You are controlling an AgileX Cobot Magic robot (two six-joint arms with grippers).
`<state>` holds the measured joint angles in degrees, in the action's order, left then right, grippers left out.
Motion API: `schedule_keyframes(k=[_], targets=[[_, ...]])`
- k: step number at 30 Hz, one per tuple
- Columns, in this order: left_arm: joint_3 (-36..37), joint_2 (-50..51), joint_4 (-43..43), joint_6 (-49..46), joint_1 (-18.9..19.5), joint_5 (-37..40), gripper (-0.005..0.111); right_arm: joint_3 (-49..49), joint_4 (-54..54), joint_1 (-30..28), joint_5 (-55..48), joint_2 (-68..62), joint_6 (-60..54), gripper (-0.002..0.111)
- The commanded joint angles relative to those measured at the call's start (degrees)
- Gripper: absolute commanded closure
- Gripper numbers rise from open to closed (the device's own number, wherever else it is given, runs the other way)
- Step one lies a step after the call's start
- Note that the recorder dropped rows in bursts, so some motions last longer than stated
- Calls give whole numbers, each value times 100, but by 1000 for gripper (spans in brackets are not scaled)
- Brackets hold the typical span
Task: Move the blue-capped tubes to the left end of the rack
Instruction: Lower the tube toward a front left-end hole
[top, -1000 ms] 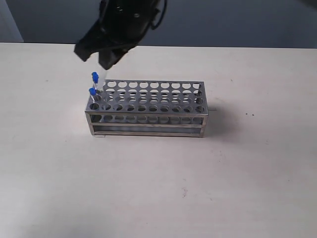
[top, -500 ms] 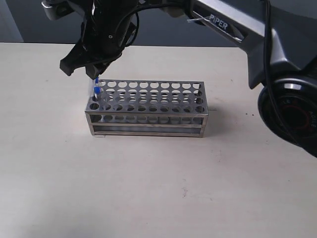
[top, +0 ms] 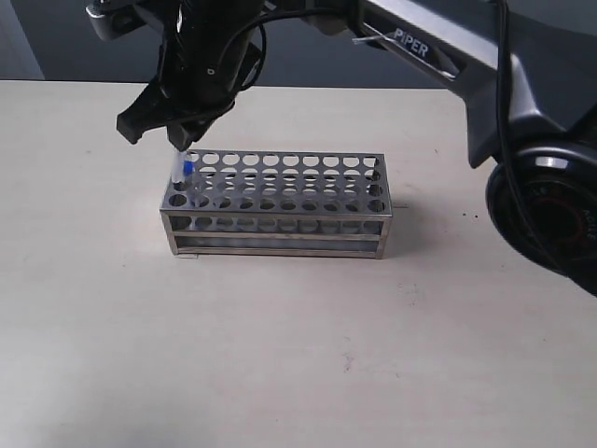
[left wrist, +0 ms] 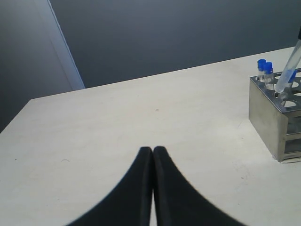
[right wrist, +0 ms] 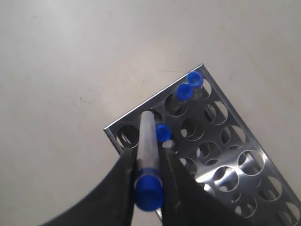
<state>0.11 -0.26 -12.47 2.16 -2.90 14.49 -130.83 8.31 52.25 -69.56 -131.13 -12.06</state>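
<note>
The silver rack [top: 280,201] stands mid-table. My right gripper [top: 173,135] reaches across to hover over the rack's left end. It is shut on a blue-capped tube [right wrist: 146,141], which slants down toward the corner holes, cap [right wrist: 149,192] uppermost between the fingers. Three more blue-capped tubes [right wrist: 184,91] stand in the end holes of the rack [right wrist: 225,155]. Only one cap [top: 188,169] shows in the exterior view, beside the held tube [top: 179,168]. My left gripper [left wrist: 153,149] is shut and empty over bare table, well away from the rack [left wrist: 270,117].
The right arm's black joint is at the right edge of the exterior view. The rack's other holes [top: 308,177] hold nothing. Pale tabletop [top: 298,355] surrounds the rack, with a dark wall behind it.
Over the last second my right gripper came down and left with the tube toward the rack's left end. It has barely shifted in the last half second.
</note>
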Motion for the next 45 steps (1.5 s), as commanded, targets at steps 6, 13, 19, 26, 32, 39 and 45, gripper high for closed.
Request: schedule_keyframes(k=[6,13,19,26,32,39,45], targets=[[-11,26,-21,20,-75,-74,106,68,52,-17,-40,-249,15,109],[-11,26,-21,20,-75,-74,106,68,399,-17,-40,-55,15,109],[-11,26,-21,20,-75,-74,106,68,375,-17,-40,225,15,109],[-11,26,-21,20,-75,-74,106,82,363,-17,-40,228,15,109],[-11,26,-21,20,-75,-74,106,118,277,-17,-40,206,212,109],[-11,26,-21,20,-75,-74,106,599,129,-17,-40,206,271,109],[-11,26,-21,20,-75,-74,106,641,-4,-17,-40,159,245,109]])
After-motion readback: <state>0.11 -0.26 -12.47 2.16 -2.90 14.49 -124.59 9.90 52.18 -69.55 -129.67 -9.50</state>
